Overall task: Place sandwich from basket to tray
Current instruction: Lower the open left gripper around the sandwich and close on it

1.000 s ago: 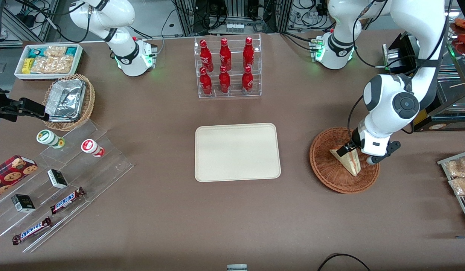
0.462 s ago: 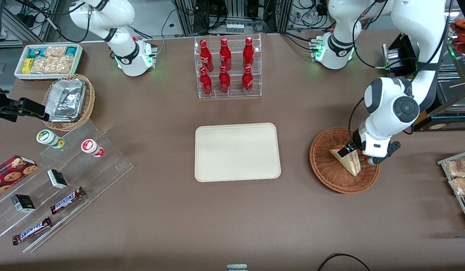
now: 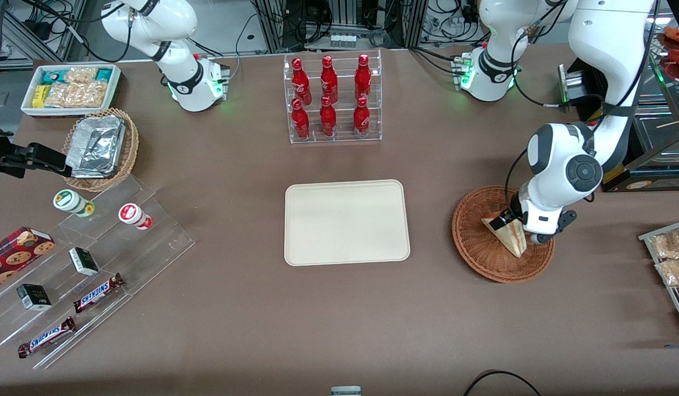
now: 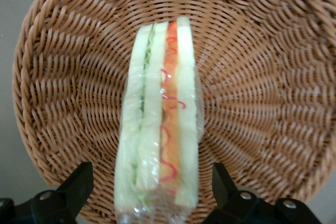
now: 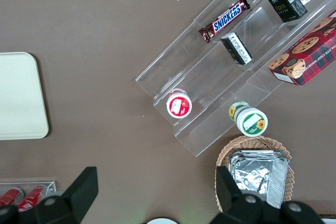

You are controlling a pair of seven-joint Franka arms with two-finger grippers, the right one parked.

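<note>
The end effector hangs low over the basket at the right of the front frame, its fingers spread apart with one on each side of the sandwich and a gap showing between each finger and the bread. In the wrist view the sandwich lies in the basket's hollow with its cut edge facing up, wrapped in clear film, a red and orange stripe running beside a pale green one between the white slices. In the front view its tapered end points toward the lower edge of the frame and its wider end sits under the end effector.

The tray lies flat on the brown tabletop at the frame's centre, well apart from the basket, with nothing on it. Above it in the frame stands a clear rack of red bottles. At the left edge of the frame sit a lighter basket holding a foil-wrapped packet and clear stepped shelves with chocolate bars.
</note>
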